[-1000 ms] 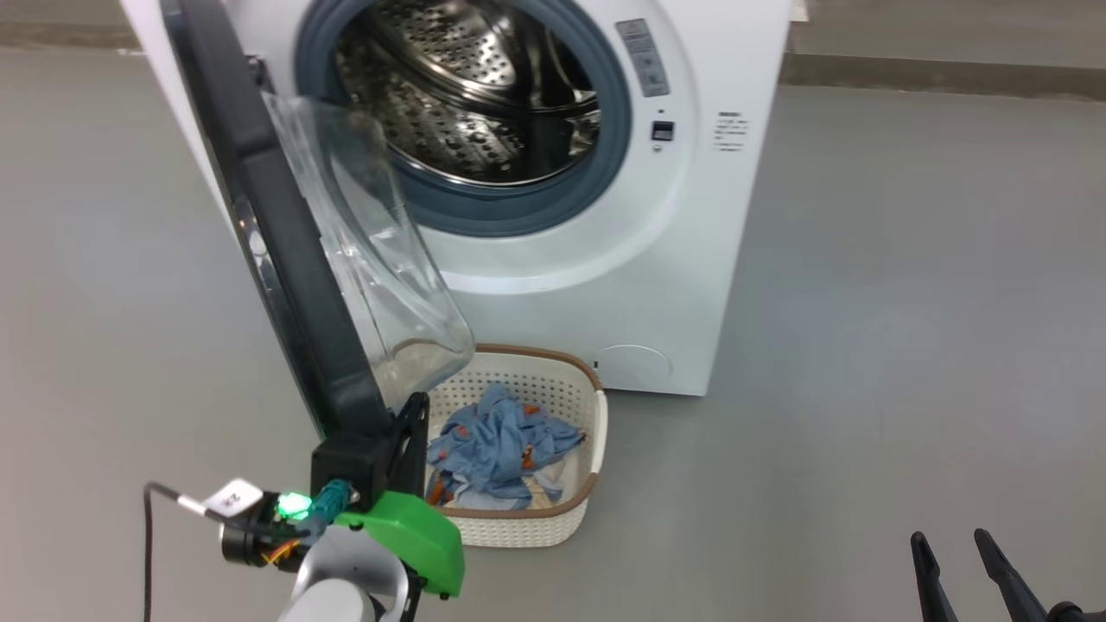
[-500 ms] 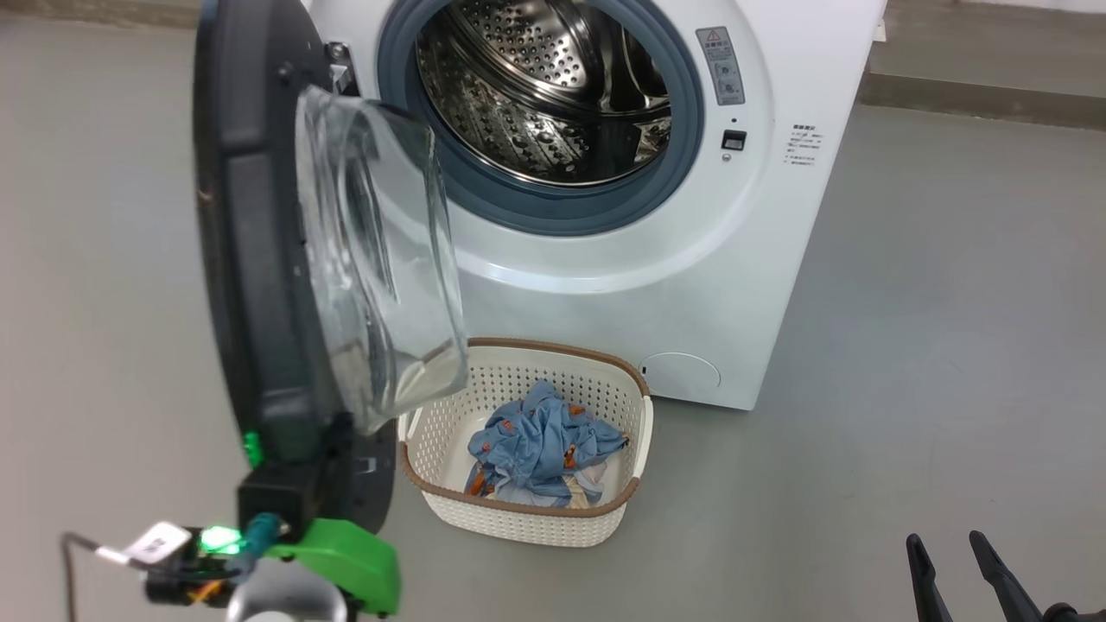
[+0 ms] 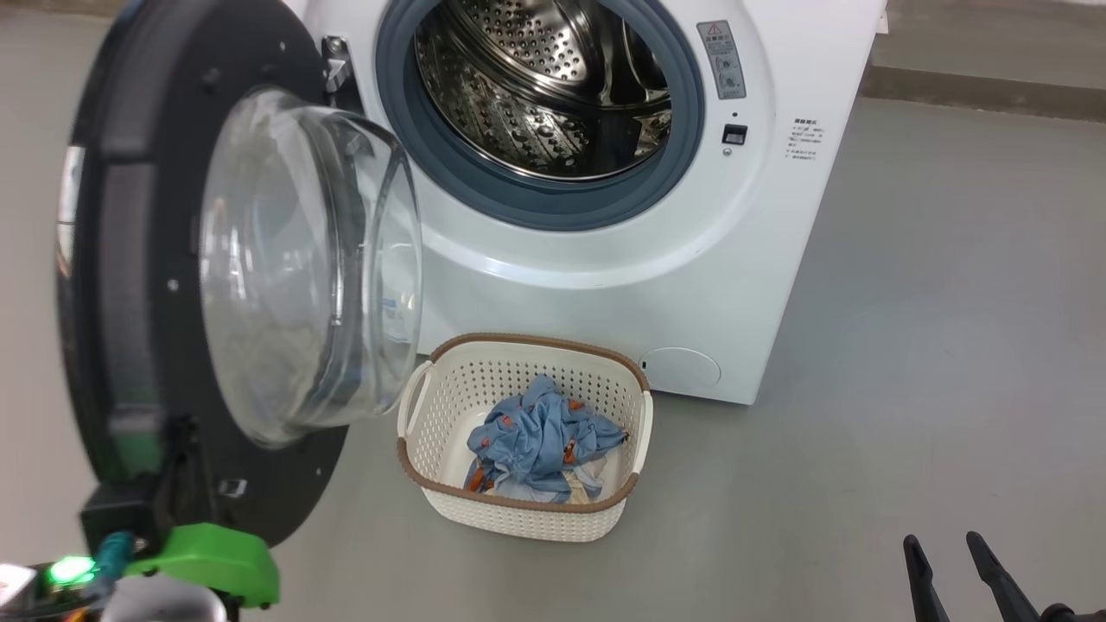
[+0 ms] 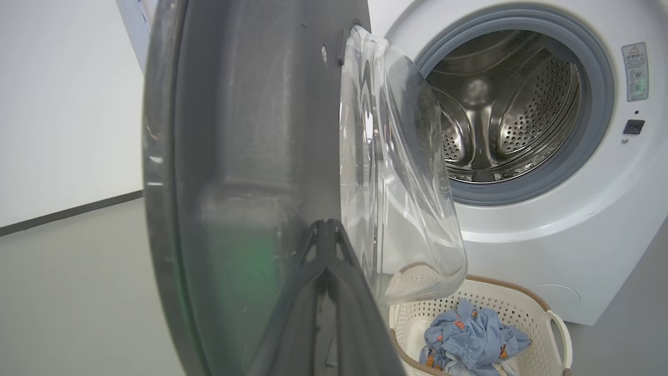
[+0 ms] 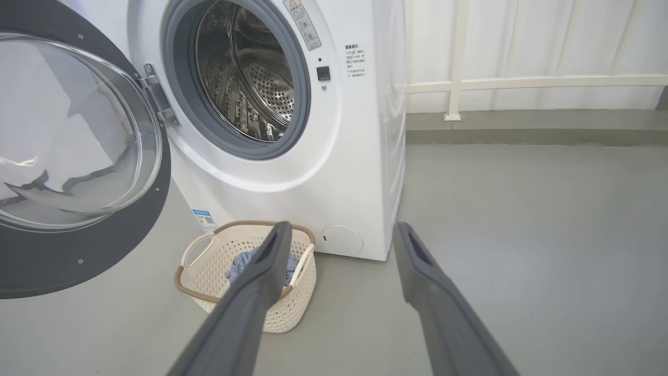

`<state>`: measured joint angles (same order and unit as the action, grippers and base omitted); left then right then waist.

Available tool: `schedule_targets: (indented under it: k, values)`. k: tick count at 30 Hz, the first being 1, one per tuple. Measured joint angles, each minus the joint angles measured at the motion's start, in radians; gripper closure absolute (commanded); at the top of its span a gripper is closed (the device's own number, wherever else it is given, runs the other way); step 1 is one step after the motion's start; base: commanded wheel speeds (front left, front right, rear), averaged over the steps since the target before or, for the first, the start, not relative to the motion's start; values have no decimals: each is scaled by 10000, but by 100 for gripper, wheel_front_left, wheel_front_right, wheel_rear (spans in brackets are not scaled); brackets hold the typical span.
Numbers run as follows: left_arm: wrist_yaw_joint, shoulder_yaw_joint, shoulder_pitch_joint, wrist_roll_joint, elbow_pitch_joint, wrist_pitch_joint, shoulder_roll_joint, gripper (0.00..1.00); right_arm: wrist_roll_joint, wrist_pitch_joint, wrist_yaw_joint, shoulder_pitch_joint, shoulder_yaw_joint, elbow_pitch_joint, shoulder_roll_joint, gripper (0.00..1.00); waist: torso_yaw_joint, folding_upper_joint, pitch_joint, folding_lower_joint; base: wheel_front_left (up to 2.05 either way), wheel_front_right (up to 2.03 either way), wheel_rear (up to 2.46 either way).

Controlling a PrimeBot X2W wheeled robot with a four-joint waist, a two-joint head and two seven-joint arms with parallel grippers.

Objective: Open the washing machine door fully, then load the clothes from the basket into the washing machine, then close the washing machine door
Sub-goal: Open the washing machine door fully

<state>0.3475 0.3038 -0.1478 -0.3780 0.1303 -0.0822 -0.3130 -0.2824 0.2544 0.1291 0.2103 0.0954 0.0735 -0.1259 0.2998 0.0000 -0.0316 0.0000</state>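
The door-opening step is under way: the washing machine door [image 3: 130, 259] stands swung wide from the washing machine [image 3: 605, 285], and the left hand [image 4: 326, 227], shut with nothing between its fingers, leans its tips on the dark rim. The right hand [image 5: 340, 227] hangs wide open and empty, while the clothes [image 3: 536, 432] lie in the basket [image 3: 518, 510] on the floor [image 3: 907, 345] before the machine. Next comes, probably, one last push, then a reach into the basket.

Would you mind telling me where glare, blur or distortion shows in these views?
Head view: pale reflections across the washing machine door, glints in the drum. Left wrist view: its rim looks soft, with green sheen. Right wrist view: the washing machine leans, wide-angle.
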Motion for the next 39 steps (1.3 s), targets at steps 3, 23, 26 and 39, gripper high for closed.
schedule_targets:
  k: [3, 23, 26, 39]
  values:
    - [-2, -286, -1, -203, 148, -167, -105, 100, -10, 0, 0, 0, 2, -21, -2, 0, -26, 0, 70, 0, 0, 0, 0]
    - [-1074, -1885, -965, -1572, 1425, -500, -1440, 100, -73, 0, 0, -337, 150, -412, -385, 0, -45, 0, 1491, 1, 0, 0, 0]
    - [-1292, -2113, -1218, -1741, 1762, -518, -1643, 100, -102, 0, 0, -490, 176, -474, -491, 0, -44, 0, 1740, 1, 0, 0, 0]
    - [-2042, -2383, -2545, -2077, 3753, -855, -1996, 100, -113, 0, 0, -870, 186, -602, -825, 0, -22, 0, 2440, 1, 0, 0, 0]
